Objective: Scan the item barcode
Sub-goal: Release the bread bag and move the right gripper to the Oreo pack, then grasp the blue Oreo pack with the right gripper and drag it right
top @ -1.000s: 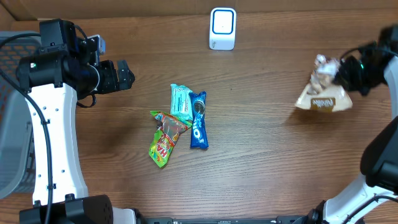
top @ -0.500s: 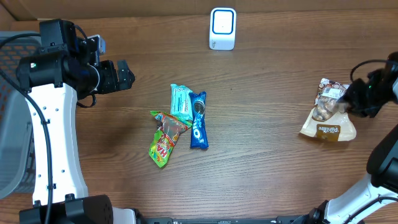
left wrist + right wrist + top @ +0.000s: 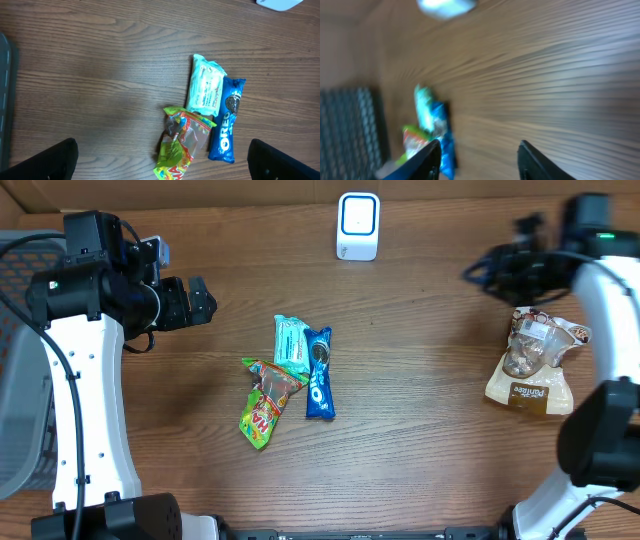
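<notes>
My right gripper [image 3: 479,145] is released: fingers spread, nothing between them. It hangs over bare table [image 3: 420,430], pointing toward the middle. The nut bag [image 3: 528,365] is not in it. It lies flat on the table at the right edge, nearer my base than the gripper and clear of it, see-through end toward the far side, tan label end toward me.

My left gripper [image 3: 203,302] is spread wide and empty, up over the left side of the table.

The scanner [image 3: 358,225], white with a blue ring, stands at the far edge near the middle, well apart from the nut bag.

Mid-table is a cluster of three: a mint pack [image 3: 291,343], an Oreo pack [image 3: 318,373] touching its right side, and a gummy bag [image 3: 265,403] at the mint pack's near end, overlapping it.

The table is brown wood grain. A gray mesh basket [image 3: 20,380] is at the left edge. The right wrist view is motion-blurred, so I can't read detail there.
</notes>
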### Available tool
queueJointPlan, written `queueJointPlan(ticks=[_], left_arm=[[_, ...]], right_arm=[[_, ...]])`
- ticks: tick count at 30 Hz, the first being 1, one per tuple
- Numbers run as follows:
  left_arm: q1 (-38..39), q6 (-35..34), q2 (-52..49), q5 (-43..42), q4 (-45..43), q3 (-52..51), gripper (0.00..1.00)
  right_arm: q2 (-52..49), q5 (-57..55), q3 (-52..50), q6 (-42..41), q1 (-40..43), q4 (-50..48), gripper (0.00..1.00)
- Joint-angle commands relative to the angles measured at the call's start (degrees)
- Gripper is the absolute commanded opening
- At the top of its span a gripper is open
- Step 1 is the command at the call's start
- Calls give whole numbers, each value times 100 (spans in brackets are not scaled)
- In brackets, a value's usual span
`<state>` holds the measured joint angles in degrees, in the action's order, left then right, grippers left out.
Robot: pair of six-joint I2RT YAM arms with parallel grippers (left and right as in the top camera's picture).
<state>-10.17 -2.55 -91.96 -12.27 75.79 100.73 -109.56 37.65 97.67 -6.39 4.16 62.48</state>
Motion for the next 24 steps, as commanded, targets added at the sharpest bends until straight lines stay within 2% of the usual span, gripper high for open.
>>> queueJointPlan(ticks=[1, 5, 8, 14, 17, 24], left_arm=[[11, 129, 22, -85, 2, -50, 100], [11, 129, 22, -85, 2, -50, 100], [11, 129, 22, -85, 2, -50, 99], [11, 129, 22, -85, 2, -50, 100], [13, 129, 22, -85, 2, -50, 100], [13, 129, 22, -85, 2, -50, 100]], right_arm=[[-72, 275, -254, -225, -726, -188, 46], [-236, -321, -614, -1316, -1534, -658, 41], [-284, -723, -898, -1934, -1976, -925, 41], [-315, -1012, -1488, -2260, -2962, -1458, 42], [-330, -1290, -1731, -2623, -3362, -1759, 46], [-743, -1961, -1864, -3613, -4192, -2332, 47]])
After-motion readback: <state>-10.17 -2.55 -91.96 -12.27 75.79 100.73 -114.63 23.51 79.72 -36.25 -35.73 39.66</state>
